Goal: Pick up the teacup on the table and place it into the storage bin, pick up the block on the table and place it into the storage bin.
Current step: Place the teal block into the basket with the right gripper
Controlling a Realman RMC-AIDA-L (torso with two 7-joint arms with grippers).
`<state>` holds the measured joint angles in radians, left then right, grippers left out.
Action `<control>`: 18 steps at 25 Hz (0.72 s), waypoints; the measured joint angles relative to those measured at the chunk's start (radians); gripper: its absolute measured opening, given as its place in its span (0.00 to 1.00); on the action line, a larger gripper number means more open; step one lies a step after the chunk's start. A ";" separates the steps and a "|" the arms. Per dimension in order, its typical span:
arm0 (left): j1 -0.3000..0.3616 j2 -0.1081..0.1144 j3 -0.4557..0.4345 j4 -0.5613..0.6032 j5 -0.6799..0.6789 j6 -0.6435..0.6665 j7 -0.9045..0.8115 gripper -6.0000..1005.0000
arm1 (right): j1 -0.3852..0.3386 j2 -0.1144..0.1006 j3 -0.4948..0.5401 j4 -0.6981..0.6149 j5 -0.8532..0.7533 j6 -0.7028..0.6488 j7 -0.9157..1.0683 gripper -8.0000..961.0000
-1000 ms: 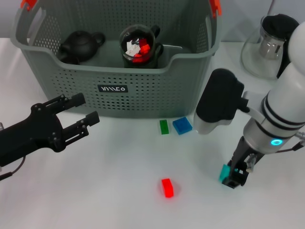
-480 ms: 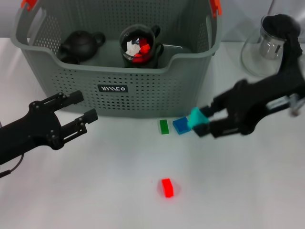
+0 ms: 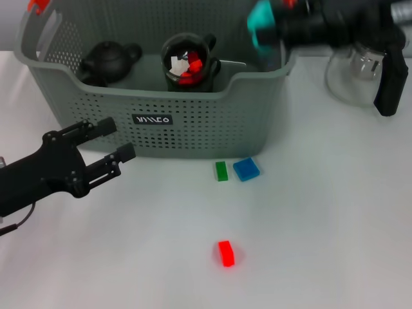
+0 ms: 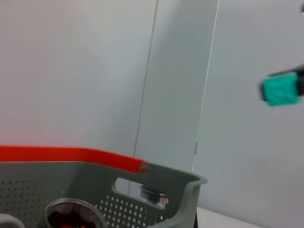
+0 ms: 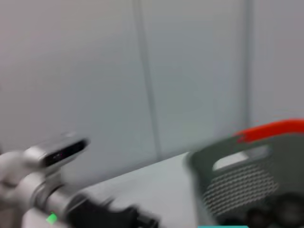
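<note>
Right gripper (image 3: pixel 278 26) is up over the back right corner of the storage bin (image 3: pixel 193 132), clamped on a teal block (image 3: pixel 261 29) that sticks out from its tips toward the bin's inside; the block also shows in the left wrist view (image 4: pixel 280 90), high above the bin rim. Below and to the left of that gripper, inside the bin, sits a glass teacup (image 3: pixel 188 64) with red and white bits in it, and further left a black teapot (image 3: pixel 109 59). Left gripper (image 3: pixel 106 149) hovers well above the table (image 3: pixel 129 257) in front of the bin's left half, fingers spread, nothing between them. To its right on the table lie a green block (image 3: pixel 221 170) and a blue block (image 3: pixel 246 168) just beside each other, a red block (image 3: pixel 225 253) nearer the robot. A glass jug (image 3: pixel 360 64) stands right of the bin.
</note>
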<state>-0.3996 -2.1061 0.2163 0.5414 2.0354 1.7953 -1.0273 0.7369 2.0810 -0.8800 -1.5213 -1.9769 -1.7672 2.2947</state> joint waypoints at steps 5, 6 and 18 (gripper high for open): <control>-0.002 0.000 0.000 0.000 0.000 0.004 -0.008 0.63 | 0.198 -0.021 -0.046 0.030 -0.319 0.148 0.201 0.44; -0.002 0.000 0.000 0.000 -0.001 0.004 -0.012 0.63 | 0.237 -0.021 -0.060 0.051 -0.402 0.177 0.235 0.44; 0.002 -0.008 0.000 -0.002 -0.015 0.004 -0.018 0.63 | 0.646 0.015 -0.262 0.704 -0.880 0.623 0.340 0.44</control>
<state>-0.3981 -2.1146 0.2163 0.5391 2.0200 1.7993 -1.0456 1.3829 2.0964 -1.1420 -0.8171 -2.8571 -1.1440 2.6351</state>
